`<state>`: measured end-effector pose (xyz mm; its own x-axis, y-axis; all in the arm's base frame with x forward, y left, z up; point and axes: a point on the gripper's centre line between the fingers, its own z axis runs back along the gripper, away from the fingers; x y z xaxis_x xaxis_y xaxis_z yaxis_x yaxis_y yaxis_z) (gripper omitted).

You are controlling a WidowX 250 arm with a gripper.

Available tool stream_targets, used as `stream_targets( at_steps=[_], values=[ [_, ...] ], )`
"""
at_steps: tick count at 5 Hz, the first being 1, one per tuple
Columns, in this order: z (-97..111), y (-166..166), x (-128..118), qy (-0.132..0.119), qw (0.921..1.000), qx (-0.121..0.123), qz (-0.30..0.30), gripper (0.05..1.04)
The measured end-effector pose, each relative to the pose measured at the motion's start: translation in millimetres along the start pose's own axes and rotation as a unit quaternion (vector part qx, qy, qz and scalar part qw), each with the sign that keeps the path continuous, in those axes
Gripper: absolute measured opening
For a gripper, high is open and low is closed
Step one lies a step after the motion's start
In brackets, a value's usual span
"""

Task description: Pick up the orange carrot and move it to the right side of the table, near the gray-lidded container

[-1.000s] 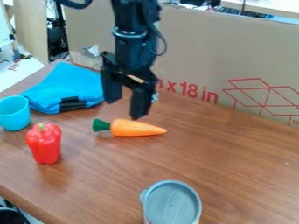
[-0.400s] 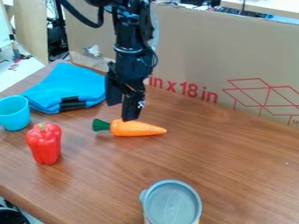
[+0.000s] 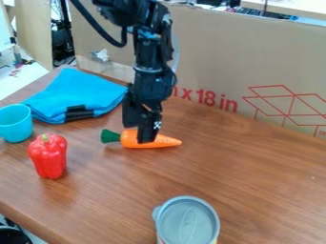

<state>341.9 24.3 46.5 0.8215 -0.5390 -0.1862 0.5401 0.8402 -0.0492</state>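
The black gripper hangs straight down over the middle of an orange toy carrot. One finger stands behind the carrot and the other covers part of its front side, with a gap between them. Lying on its side, the carrot has its green top at the left and its tip at the right. A red toy bell pepper stands upright to the left and nearer the camera.
At the left are a blue cup and a folded blue cloth. A grey-lidded can stands at the front edge of view. Behind the brown wooden table rises a large cardboard panel.
The gripper has come down onto the carrot and turned, so its fingers look closer together from here. It first shifted left, then slightly right. The carrot has not moved.
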Motion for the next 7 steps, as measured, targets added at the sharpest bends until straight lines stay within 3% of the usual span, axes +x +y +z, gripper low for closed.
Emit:
stream_targets(
  at_steps=[2,3,4,5,6,7],
  values=[
    [-20,-4,4,0.014,0.9994,-0.029,-0.009,0.999],
    [-20,-3,7,0.007,0.9996,-0.027,0.004,0.948],
    [-22,-3,8,-0.008,0.9996,-0.017,0.023,0.662],
    [-14,-6,1,-0.013,0.9972,-0.01,0.072,0.578],
    [25,-11,-2,-0.041,0.9912,0.029,0.122,0.578],
    [41,-36,21,-0.062,0.9944,0.034,0.079,0.578]
  ],
)
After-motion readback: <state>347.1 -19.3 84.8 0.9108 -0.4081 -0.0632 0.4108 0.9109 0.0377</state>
